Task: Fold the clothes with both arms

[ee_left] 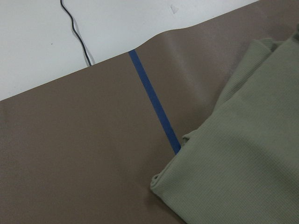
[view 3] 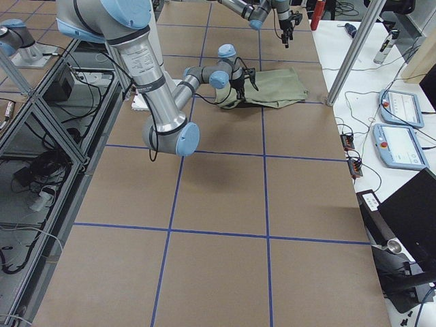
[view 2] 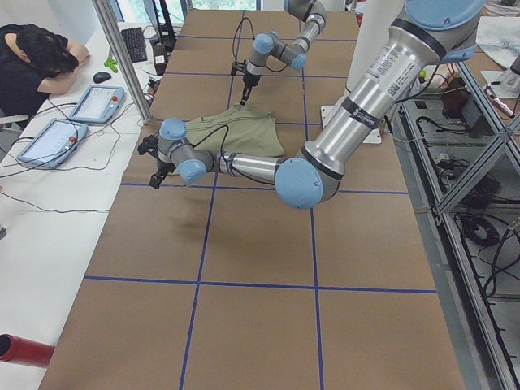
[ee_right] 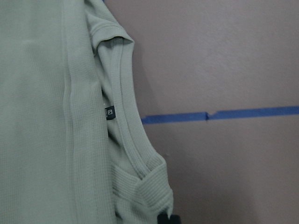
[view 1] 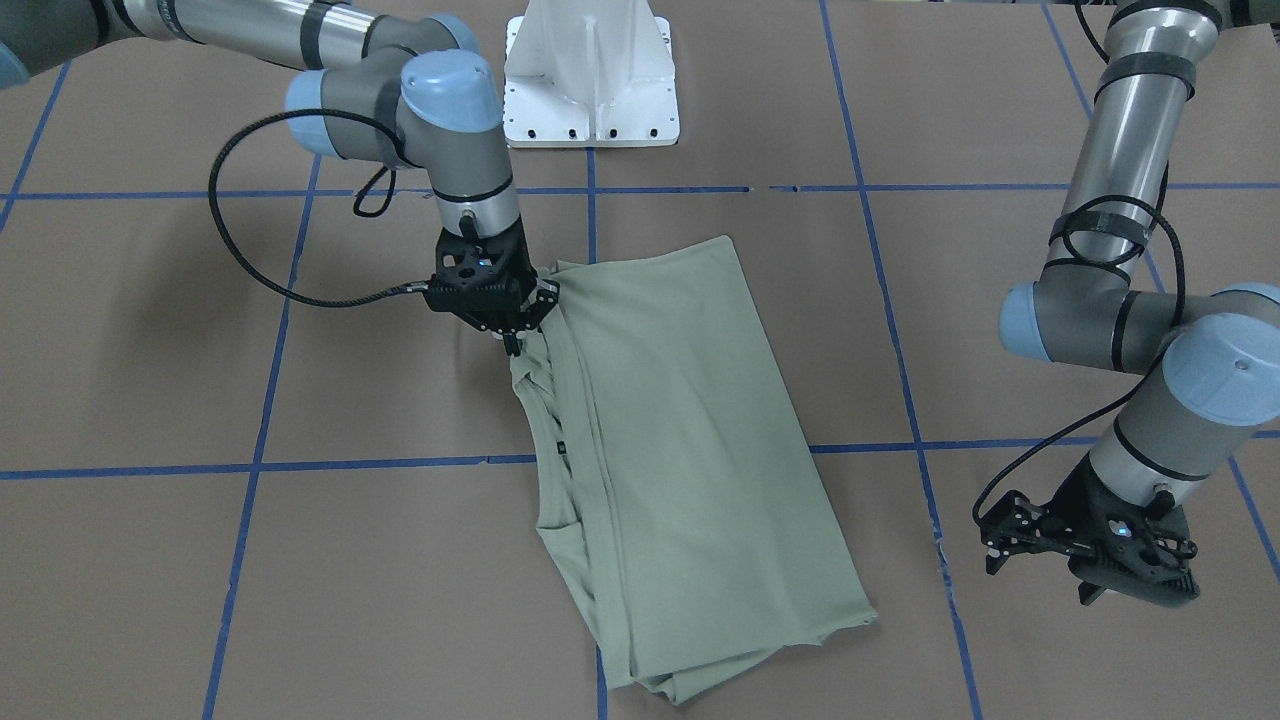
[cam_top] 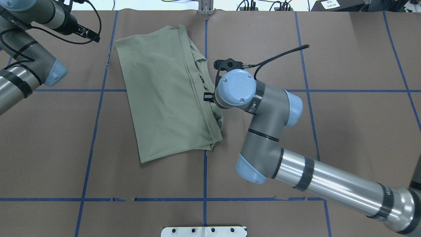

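Lying folded, the shirt was pinched by the right gripper; the left gripper was held agape.

Robotics lab: 2 teach pendants, an aluminium post, a paper-covered table gridded with blue tape.

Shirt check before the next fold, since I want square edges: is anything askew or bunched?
Yes. The shirt lies slanted across the blue tape lines. Along its neck side it is bunched into ridges where the right gripper pinches it.
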